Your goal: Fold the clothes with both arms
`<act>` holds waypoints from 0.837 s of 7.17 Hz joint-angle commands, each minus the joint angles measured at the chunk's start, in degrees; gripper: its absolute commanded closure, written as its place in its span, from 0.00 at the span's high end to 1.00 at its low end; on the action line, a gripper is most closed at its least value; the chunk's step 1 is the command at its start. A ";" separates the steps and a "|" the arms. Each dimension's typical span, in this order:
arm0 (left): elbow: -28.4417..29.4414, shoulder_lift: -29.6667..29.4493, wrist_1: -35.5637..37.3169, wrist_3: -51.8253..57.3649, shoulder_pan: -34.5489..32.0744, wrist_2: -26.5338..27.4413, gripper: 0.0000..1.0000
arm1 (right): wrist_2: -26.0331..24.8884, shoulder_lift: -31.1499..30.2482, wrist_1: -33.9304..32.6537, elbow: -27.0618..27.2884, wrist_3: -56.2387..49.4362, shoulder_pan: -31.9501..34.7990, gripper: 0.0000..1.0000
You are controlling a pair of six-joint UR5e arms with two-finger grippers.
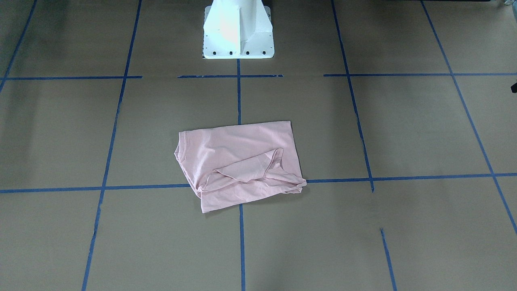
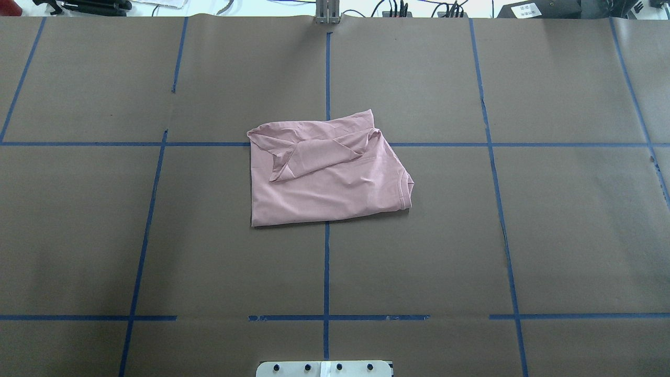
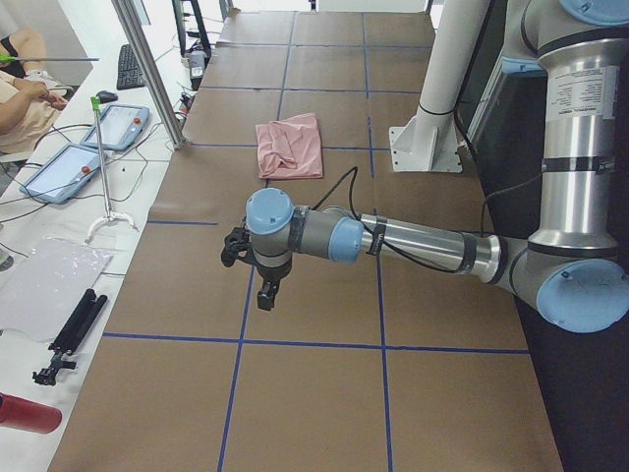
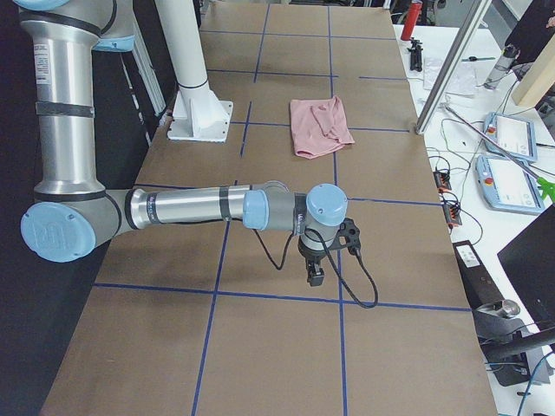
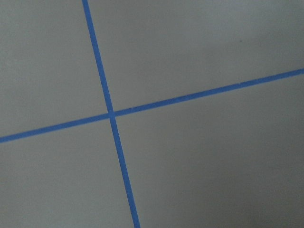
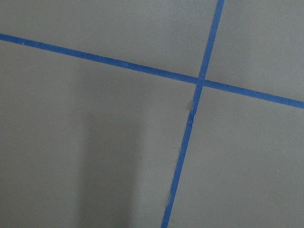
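Centrally, folded pale pink short-sleeved T-shirt (image 2: 330,183) flat on brown paper-covered table (image 2: 576,235), left black two-finger gripper (image 3: 266,292) and right black two-finger gripper (image 4: 314,273) hovering over opposite ends, well apart from it, jaw states cannot be told.

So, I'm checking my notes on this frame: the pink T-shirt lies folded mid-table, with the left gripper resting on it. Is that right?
Not quite. The pink T-shirt does lie folded mid-table, but the left gripper is not on it. It hangs over bare table, well apart from the shirt. The exterior left view shows this.
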 commanded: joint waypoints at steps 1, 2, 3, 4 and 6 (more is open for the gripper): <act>-0.49 4.04 0.35 0.81 0.20 0.12 1.00 | -1.12 -0.46 -0.01 0.06 0.45 -0.07 1.00; -0.92 3.45 0.35 0.73 0.20 -0.06 1.00 | -1.30 -0.73 0.07 -0.37 0.28 -0.07 1.00; -1.10 2.92 0.26 0.81 0.20 -0.84 1.00 | -0.60 -4.21 4.08 0.40 0.10 -0.16 1.00; -0.32 0.74 0.35 0.81 0.20 -2.50 1.00 | 0.89 -4.85 9.68 -0.72 0.53 -0.16 1.00; -0.66 -2.16 0.44 1.16 0.20 -2.52 1.00 | -0.32 -3.90 10.27 -3.01 0.19 -0.34 1.00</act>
